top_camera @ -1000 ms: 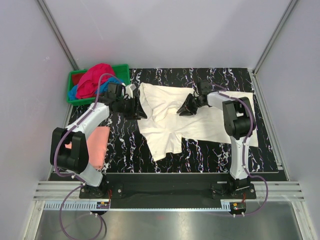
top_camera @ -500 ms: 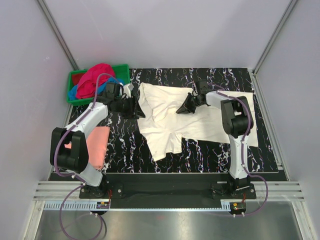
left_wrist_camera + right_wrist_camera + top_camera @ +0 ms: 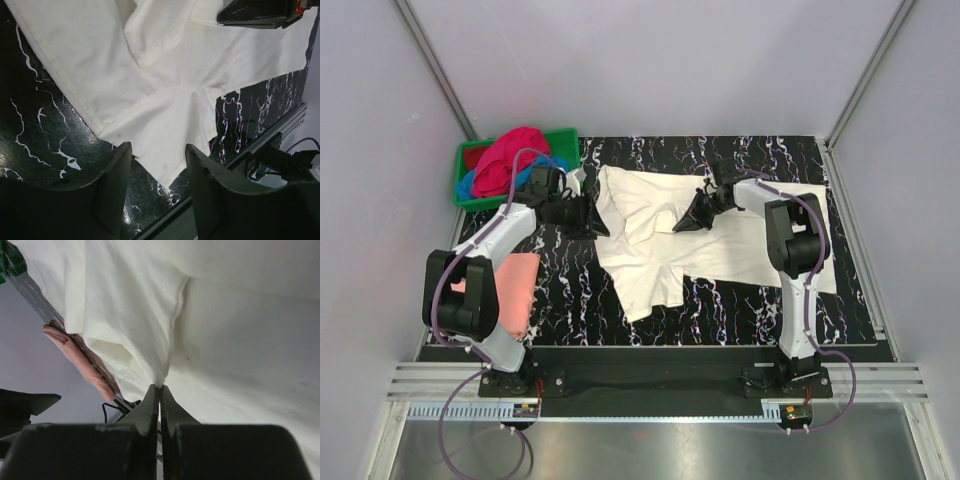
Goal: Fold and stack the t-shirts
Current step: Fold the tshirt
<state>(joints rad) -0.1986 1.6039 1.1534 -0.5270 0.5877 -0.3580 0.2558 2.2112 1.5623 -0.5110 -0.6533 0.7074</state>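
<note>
The large cream t-shirt (image 3: 650,255) lies partly spread on the black marbled table. My right gripper (image 3: 688,222) is shut on a pinched fold of it near its middle; the right wrist view shows the cloth (image 3: 225,330) caught between the closed fingertips of that gripper (image 3: 160,388). My left gripper (image 3: 594,222) is open and empty at the shirt's left edge; in the left wrist view the left gripper (image 3: 159,152) hovers above a sleeve of the cream shirt (image 3: 165,115). A folded salmon-pink shirt (image 3: 515,290) lies at the left. Magenta-red (image 3: 510,155) and blue (image 3: 470,183) shirts sit in the crate.
The green crate (image 3: 567,140) stands at the table's back left corner. A metal rail (image 3: 650,380) runs along the near edge. White walls (image 3: 650,70) close in the back and sides. Bare black tabletop (image 3: 760,300) shows in front of the shirt.
Both grippers shifted only slightly. The right one has closed on the cream fold; the left one stays open at the shirt's left edge.
</note>
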